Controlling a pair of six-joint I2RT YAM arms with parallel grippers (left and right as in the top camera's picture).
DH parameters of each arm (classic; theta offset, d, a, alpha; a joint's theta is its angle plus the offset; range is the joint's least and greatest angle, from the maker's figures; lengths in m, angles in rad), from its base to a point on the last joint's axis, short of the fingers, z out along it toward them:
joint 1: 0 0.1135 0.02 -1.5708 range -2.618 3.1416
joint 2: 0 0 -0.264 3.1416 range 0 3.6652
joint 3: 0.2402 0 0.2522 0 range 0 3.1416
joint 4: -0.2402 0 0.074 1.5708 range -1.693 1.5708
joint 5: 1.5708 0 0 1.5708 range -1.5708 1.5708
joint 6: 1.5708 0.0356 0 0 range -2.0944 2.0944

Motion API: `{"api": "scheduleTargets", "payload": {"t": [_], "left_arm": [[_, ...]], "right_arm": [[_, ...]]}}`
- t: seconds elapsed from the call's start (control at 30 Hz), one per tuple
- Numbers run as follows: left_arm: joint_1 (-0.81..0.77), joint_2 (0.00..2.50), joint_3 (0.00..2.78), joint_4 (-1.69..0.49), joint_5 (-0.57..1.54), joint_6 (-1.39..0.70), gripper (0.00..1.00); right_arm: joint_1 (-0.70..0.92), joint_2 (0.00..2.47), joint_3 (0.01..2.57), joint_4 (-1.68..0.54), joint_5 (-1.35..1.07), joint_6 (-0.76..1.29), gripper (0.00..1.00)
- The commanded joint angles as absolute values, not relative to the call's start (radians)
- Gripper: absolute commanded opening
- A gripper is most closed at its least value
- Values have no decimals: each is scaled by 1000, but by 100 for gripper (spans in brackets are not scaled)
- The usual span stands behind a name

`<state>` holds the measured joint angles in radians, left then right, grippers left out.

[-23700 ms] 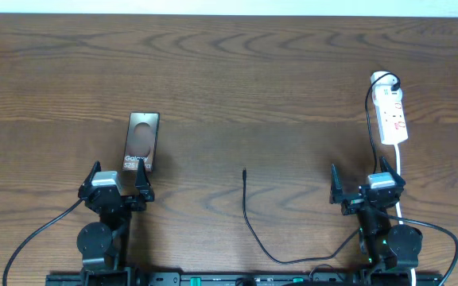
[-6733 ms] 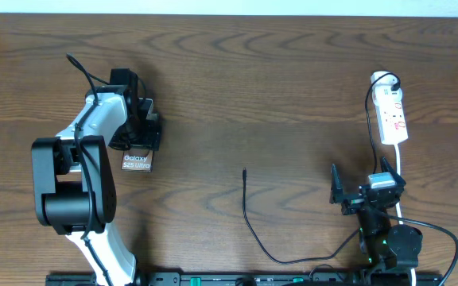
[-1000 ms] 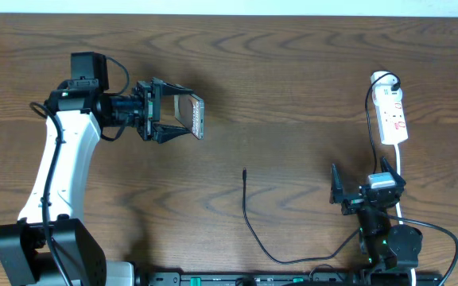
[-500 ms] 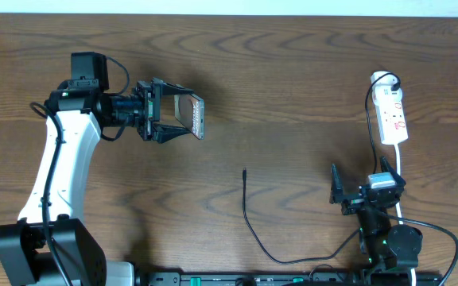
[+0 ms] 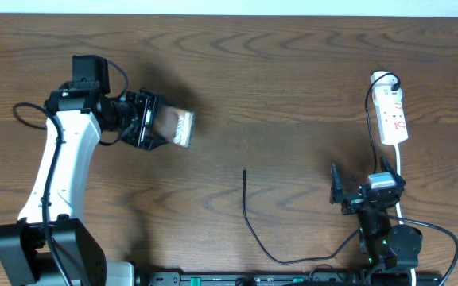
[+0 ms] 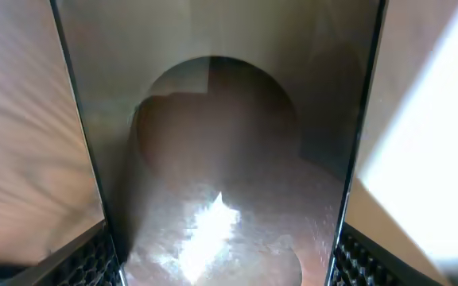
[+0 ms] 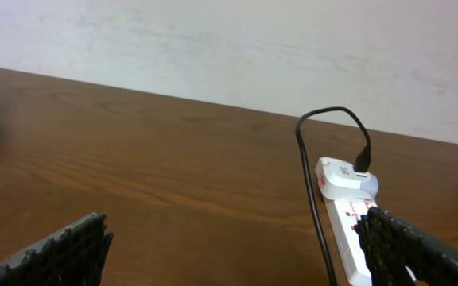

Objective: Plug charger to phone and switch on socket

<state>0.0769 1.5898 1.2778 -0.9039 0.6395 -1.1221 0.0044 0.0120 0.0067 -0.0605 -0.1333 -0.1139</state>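
Note:
My left gripper (image 5: 153,121) is shut on the phone (image 5: 175,125) and holds it above the table at the left. The phone is motion-blurred in the overhead view. In the left wrist view the phone (image 6: 221,159) fills the frame between the two fingers, its glossy face and rounded oval patch showing. The charger cable (image 5: 249,218) lies on the table at the middle, its plug tip (image 5: 245,171) pointing away from me. The white socket (image 5: 391,115) lies at the far right and also shows in the right wrist view (image 7: 348,230). My right gripper (image 5: 362,189) is open and empty, below the socket.
A black plug (image 5: 391,81) sits in the socket's far end. The socket's white cord (image 5: 401,171) runs down past the right gripper. A pale wall (image 7: 229,48) stands behind the table's far edge.
The left gripper has turned at the wrist with the phone and drawn a little left. The phone's face now points more upward. The right arm and cable have not moved.

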Motion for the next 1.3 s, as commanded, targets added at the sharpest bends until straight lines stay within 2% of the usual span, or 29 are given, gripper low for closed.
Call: {"api": "scheduleTargets", "payload": {"t": [0.0,0.2,0.8,0.93,1.27], "left_arm": [[82,1573,1268,-927,347,-1121,7],[82,1575,1222,-942,186,-1121,7],[82,1575,1195,-946,191,-1131,7],[82,1575,1195,-954,190,-1131,7],[82,1575,1195,-957,190,-1131,8]], "right_arm": [[15,7,6,-65,-123,-121,99],[15,7,6,-65,-123,-121,99],[15,7,6,-65,-123,-121,99],[14,7,6,-55,-56,-205,99],[14,7,6,-60,-89,-205,99]]}}
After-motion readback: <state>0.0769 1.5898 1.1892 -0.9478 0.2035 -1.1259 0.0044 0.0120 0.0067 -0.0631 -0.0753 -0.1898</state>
